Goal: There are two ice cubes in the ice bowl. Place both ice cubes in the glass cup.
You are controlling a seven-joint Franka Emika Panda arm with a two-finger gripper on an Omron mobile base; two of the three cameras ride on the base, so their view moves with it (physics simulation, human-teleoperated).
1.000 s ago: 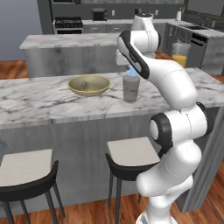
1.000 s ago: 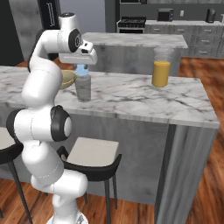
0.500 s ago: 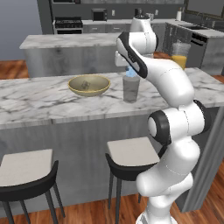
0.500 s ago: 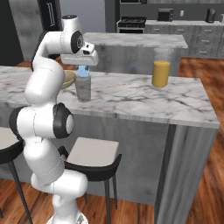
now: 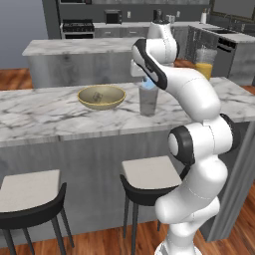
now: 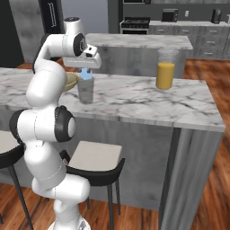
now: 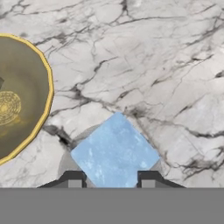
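Note:
My gripper (image 5: 147, 84) hangs just above the glass cup (image 5: 148, 103), a clear greyish tumbler on the marble counter. It is shut on a pale-blue ice cube (image 7: 114, 151), which sits between the two fingertips over the cup's mouth (image 7: 65, 161). From the right side, the gripper (image 6: 85, 73) and its cube (image 6: 86, 75) are just over the cup (image 6: 85, 92). The ice bowl (image 5: 85, 103), tan-yellow with a greyish inside, stands left of the cup, and a dark marking shows in it. The bowl's rim (image 7: 47, 94) also shows at the left of the hand view.
A taller glass of orange juice (image 5: 204, 64) (image 6: 165, 69) stands further right on the same counter. Two stools (image 5: 149, 172) (image 5: 30, 191) are tucked under the counter's front edge. A second counter (image 5: 79, 47) runs behind.
The hand has sunk slightly towards the cup's rim with the ice cube still in it. Bowl, cup and juice glass have not moved.

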